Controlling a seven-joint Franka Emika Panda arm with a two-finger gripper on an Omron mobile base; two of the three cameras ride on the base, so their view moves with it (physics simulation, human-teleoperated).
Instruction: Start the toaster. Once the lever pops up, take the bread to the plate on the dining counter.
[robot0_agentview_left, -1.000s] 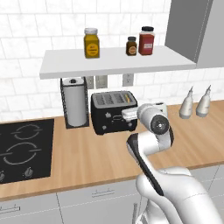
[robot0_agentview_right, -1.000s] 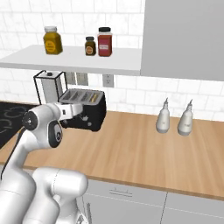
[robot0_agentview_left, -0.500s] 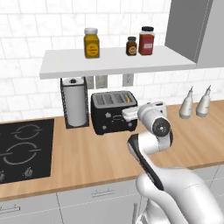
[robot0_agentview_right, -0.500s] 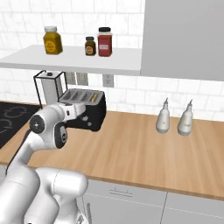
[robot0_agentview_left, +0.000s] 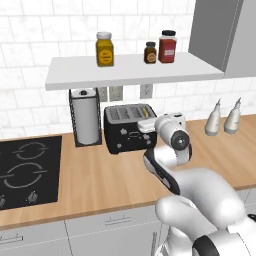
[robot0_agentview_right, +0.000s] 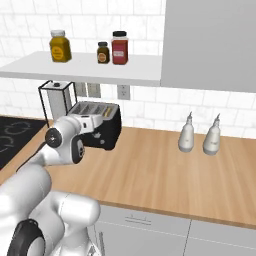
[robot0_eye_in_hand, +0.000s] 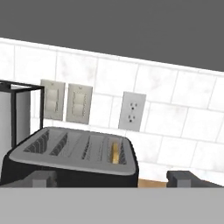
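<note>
The glossy black toaster (robot0_agentview_left: 125, 131) (robot0_agentview_right: 107, 132) (robot0_eye_in_hand: 70, 154) stands on the wood worktop against the tiled wall. The bread (robot0_eye_in_hand: 115, 153) sits low in its rightmost slot, with only a tan edge showing. My gripper (robot0_agentview_left: 145, 129) (robot0_agentview_right: 94, 123) (robot0_eye_in_hand: 113, 179) hovers level with the toaster's top at its right front corner. It is open, its fingertips (robot0_eye_in_hand: 41, 178) spread wide with nothing between them. The plate and the dining counter are out of view.
A paper-towel holder (robot0_agentview_left: 85, 122) stands left of the toaster and a black hob (robot0_agentview_left: 27, 170) lies further left. Two pale bottles (robot0_agentview_left: 222, 117) stand at the right by the wall. A shelf (robot0_agentview_left: 130, 70) with jars hangs above, and wall outlets (robot0_eye_in_hand: 131, 111) are behind.
The arm has shifted slightly toward the toaster. The gripper stays open and the toaster has not moved.
</note>
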